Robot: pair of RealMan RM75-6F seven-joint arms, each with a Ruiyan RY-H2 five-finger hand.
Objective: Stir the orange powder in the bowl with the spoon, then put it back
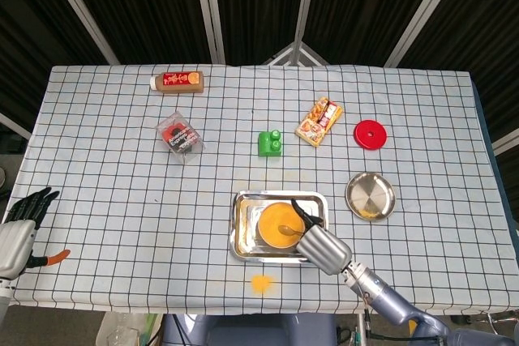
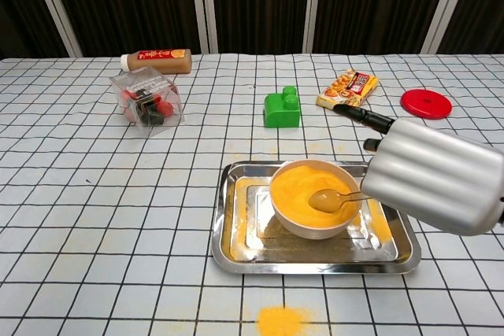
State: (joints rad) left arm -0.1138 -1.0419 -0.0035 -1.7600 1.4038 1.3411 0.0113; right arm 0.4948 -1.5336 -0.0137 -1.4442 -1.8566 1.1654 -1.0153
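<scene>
Resting off the near left corner of the table (image 1: 97, 224), the left hand (image 1: 23, 220) holds nothing and its dark fingers are spread apart. Further along the table lie a brown bottle (image 2: 156, 60) on its side and a clear box (image 2: 147, 100) with red and black things in it. A green block (image 2: 282, 108) sits near the middle. In front of it is a metal tray (image 2: 236, 235), and a bowl (image 2: 303, 226) full of orange powder (image 2: 295, 186) stands on the tray. The spoon (image 2: 329, 200) has its round end down in the powder on the right side of the bowl. The right hand (image 2: 429, 175) holds the spoon's handle, though its fingers are mostly hidden behind its silver back. Some powder (image 2: 281, 320) lies spilled on the cloth in front of the tray. Further right are a snack pack (image 2: 347, 88), a red disc (image 2: 426, 103), and a small metal dish (image 1: 371, 196).
</scene>
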